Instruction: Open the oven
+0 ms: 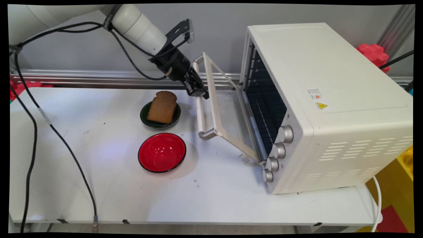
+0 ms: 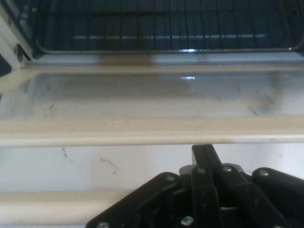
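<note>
**Jaws parked right at the oven door's handle**

While the cream toaster oven (image 1: 325,109) fills the right of the main view, its glass door (image 1: 228,115) hangs half open, tilted toward the frame's centre. The black two-finger jaws (image 1: 197,89) sit at the door's top edge, touching or just beside the cream bar handle (image 1: 199,99), whose long axis runs up and down the frame. In the hand view the fingers (image 2: 203,154) look pressed together, gripping nothing. Just left of them, toast (image 1: 162,106) sits on a dark green plate (image 1: 144,115), with a red bowl (image 1: 162,152) below it on the white desk (image 1: 82,172). Can't tell whether there's real contact with the handle.
</note>
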### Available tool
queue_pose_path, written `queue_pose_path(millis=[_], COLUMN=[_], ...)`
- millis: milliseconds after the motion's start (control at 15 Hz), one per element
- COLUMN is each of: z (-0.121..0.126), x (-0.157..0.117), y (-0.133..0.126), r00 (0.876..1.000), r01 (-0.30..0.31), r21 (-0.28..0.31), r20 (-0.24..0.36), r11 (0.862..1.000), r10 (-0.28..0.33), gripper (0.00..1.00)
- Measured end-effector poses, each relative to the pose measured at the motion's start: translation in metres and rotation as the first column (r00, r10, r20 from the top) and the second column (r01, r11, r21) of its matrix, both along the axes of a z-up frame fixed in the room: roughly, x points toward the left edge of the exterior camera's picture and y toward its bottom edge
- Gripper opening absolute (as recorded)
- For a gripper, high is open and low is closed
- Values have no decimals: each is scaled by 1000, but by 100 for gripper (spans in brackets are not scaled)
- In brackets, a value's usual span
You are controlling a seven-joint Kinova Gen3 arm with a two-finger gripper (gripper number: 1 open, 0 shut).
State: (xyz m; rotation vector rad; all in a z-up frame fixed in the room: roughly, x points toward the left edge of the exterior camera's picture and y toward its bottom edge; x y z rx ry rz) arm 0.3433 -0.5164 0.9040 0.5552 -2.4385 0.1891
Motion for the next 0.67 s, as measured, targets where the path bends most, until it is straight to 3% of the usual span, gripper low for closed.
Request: queue_pose_path(millis=[667], z=[-40], x=[27], y=[8], r00=[1000], r01=[2], r21=[12], r20=[-6], r11=[1000], r10=[-2], gripper=[0])
